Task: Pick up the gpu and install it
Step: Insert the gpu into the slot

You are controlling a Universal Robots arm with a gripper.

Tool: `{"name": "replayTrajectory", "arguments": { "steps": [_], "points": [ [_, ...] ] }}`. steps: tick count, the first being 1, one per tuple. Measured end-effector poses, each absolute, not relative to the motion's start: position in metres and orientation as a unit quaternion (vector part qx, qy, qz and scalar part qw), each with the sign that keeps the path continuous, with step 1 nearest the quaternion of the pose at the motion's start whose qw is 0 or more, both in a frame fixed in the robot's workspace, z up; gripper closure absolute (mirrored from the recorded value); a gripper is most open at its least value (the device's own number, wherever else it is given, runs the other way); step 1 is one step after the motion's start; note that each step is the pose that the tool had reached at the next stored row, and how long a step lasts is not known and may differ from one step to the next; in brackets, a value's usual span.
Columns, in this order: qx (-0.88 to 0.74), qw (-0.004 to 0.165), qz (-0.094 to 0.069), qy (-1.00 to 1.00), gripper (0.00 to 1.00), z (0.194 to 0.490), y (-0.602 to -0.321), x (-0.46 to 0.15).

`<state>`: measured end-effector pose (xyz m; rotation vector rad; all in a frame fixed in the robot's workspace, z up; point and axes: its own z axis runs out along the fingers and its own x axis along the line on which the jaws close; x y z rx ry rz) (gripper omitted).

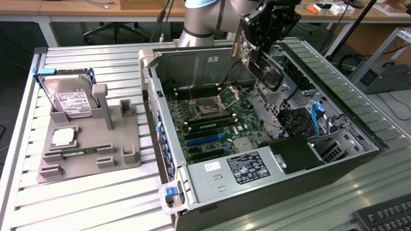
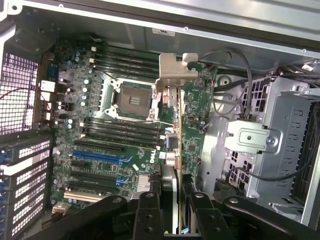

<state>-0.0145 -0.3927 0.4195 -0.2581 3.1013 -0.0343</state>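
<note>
Gripper (image 2: 172, 197) pinching the gpu (image 1: 268, 74) near the middle, over the open computer case (image 1: 151, 91) | card judged light, stiff, fragile | best held by bare board edges, clear of components.

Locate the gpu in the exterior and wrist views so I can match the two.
Exterior view: the gpu hangs over the far end of the open case, near the top of the picture, toward the exterior view's right of centre.
Wrist view: the gpu runs edge-on out from the gripper, metal bracket at its far end, over the motherboard.
Shared landmark: the empty CPU socket.
</note>
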Motion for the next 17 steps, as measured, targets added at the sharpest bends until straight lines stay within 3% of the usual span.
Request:
{"name": "replayTrajectory", "arguments": {
  "steps": [17],
  "points": [
    [-0.109,0.015,-0.011,0.994,0.73,0.4195,-0.3927,-0.0145]
  ]
}}
